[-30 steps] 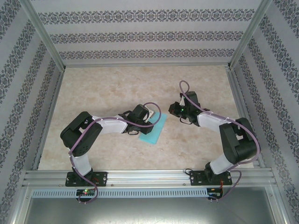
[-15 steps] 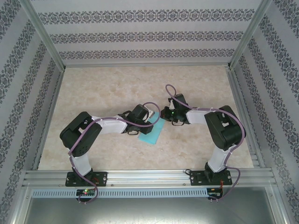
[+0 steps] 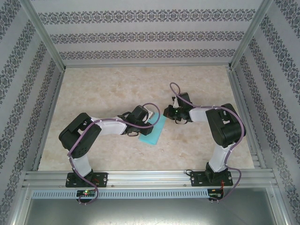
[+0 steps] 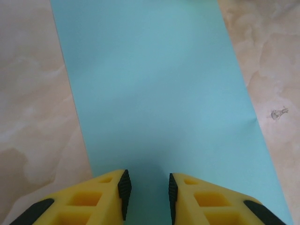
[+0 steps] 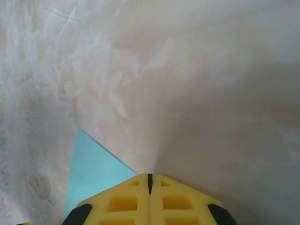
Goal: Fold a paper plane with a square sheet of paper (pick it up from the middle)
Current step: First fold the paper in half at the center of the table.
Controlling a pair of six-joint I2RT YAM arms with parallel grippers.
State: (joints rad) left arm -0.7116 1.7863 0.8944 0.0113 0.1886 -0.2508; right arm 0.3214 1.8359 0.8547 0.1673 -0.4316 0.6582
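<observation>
Left pincer (image 4: 147, 190) part-open over the square sheet of paper (image 4: 154, 93), right pincer (image 5: 150, 183) closed; we judge it light, limp, best pinched mid-sheet

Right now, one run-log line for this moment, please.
left gripper: open, over sheet of paper | right gripper: shut, beside sheet corner | sheet: flat on table

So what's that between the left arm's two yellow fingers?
The light-cyan sheet of paper, flat on the table: the left wrist view shows it in the gap of the left gripper.
</observation>
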